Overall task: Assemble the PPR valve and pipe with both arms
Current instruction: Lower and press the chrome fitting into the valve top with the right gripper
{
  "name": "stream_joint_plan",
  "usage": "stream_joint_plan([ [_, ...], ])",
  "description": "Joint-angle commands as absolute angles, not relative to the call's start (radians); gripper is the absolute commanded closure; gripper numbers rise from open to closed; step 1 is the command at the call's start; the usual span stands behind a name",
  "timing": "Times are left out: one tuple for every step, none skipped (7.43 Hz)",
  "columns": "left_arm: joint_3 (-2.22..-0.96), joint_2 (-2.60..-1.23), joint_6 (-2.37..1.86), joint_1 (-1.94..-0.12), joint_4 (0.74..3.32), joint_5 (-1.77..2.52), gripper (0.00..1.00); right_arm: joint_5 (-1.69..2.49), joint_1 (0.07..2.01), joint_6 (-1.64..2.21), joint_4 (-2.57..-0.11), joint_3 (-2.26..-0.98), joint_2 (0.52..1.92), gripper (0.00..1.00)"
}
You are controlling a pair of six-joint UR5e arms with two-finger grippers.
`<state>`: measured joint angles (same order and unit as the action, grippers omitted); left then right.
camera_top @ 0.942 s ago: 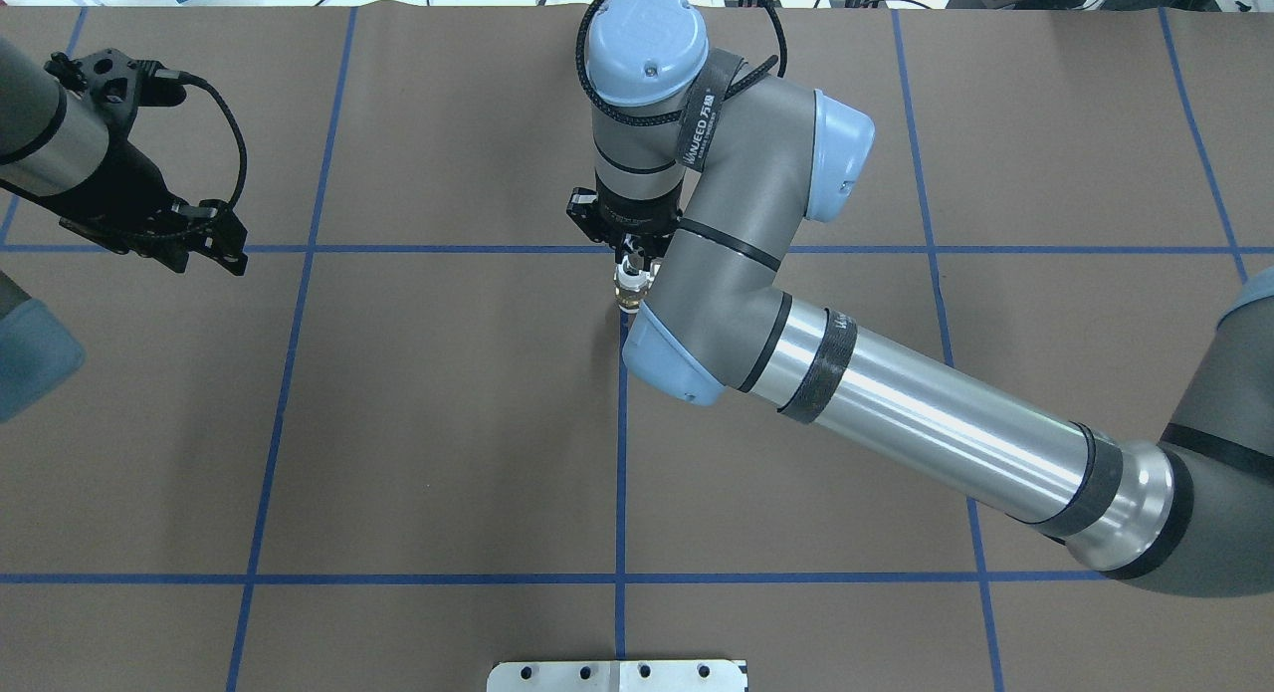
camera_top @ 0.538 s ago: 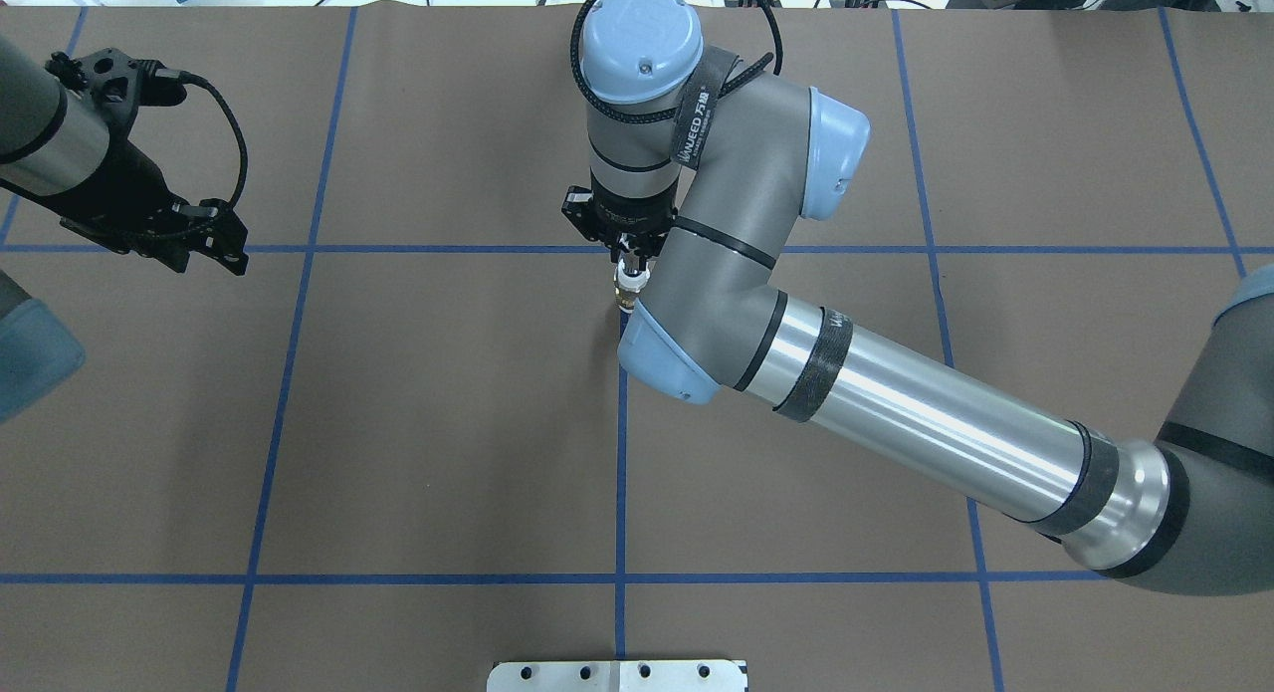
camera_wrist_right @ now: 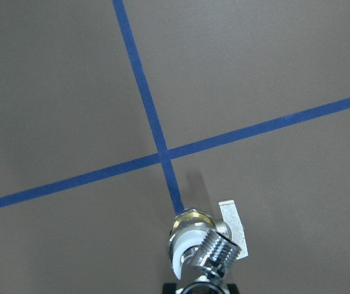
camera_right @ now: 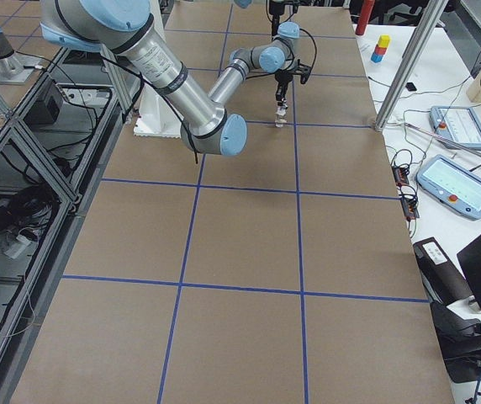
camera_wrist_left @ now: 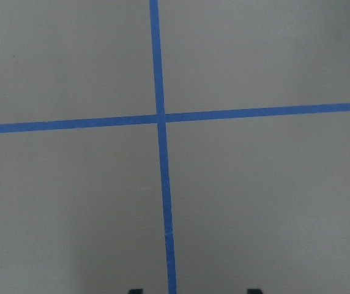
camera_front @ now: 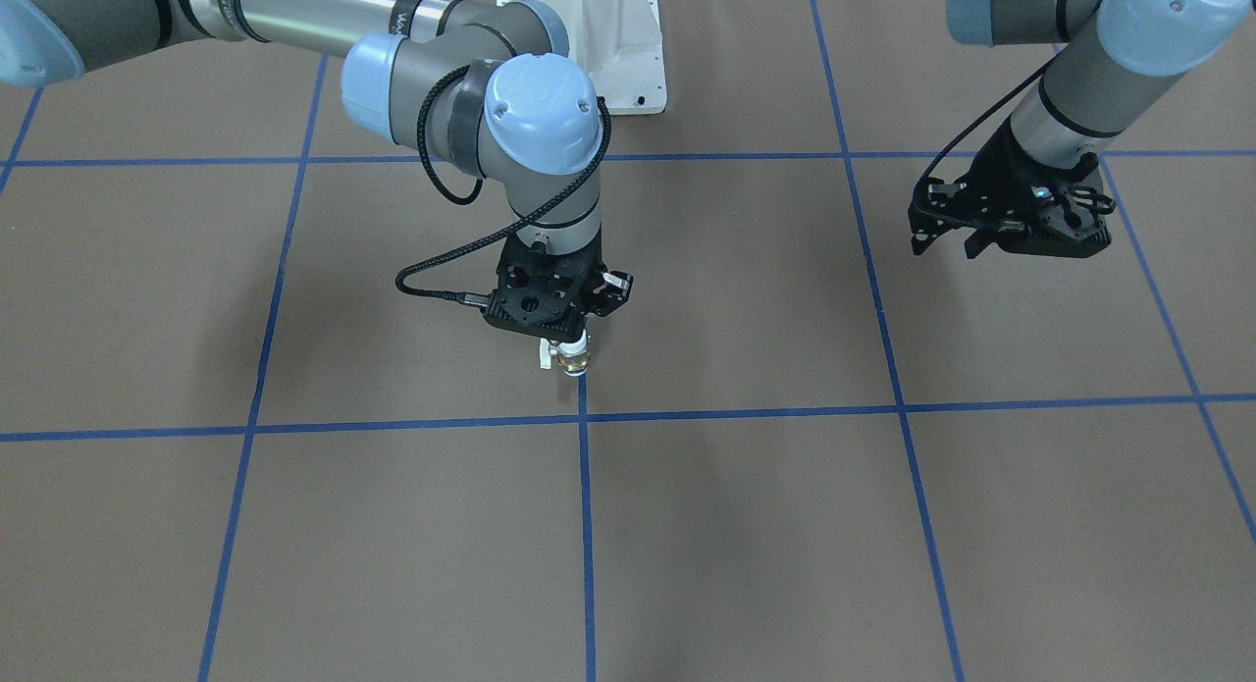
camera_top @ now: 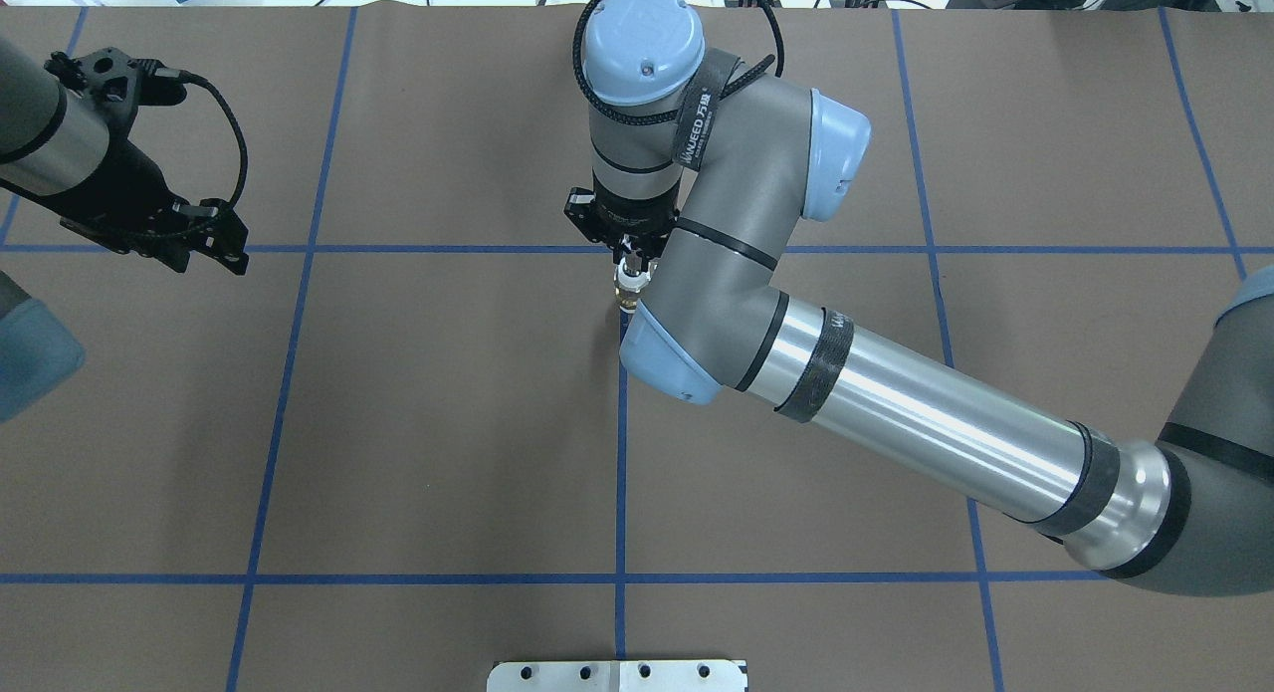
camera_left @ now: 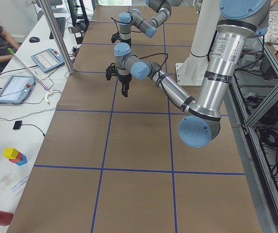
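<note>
Pinching only the pipe (camera_wrist_right: 221,251), the right pincer (camera_front: 569,341) may let a loosely threaded PPR valve (camera_wrist_right: 190,222) drop onto the worktop (camera_front: 785,525).

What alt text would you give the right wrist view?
The valve, brass with a white handle, sits at bottom centre with the silver threaded pipe against it, held by the right pincer. Behind is a brown table crossed by blue tape.

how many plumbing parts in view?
2. PPR valve and pipe, touching, both at the right end effector over the middle of the table; left end effector empty, none seen elsewhere.
</note>
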<state>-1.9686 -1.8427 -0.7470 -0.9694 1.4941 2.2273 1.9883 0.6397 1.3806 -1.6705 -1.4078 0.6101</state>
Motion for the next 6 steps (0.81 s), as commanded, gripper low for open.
stream_joint_plan([
  [-1.97,-1.845,-0.75,-0.969,1.494,2.227,0.35,1.99,0.64,1.381,-1.671,-1.407,0.611,1.0],
  [-1.973,-1.845,-0.75,-0.969,1.493,2.227,0.35,1.99,0.638,1.381,-1.669,-1.407,0.612,1.0],
  [-1.973,-1.844,-0.75,-0.969,1.493,2.227,0.35,1.99,0.637,1.382,-1.667,-1.398,0.609,1.0],
  [-1.974,-1.844,-0.75,-0.969,1.493,2.227,0.35,1.988,0.637,1.382,-1.667,-1.396,0.609,1.0],
  [-1.979,-1.844,-0.75,-0.969,1.491,2.227,0.35,1.988,0.635,1.382,-1.667,-1.396,0.609,1.0],
  [-1.982,-1.844,-0.75,-0.971,1.488,2.227,0.35,1.988,0.635,1.382,-1.667,-1.394,0.609,1.0],
])
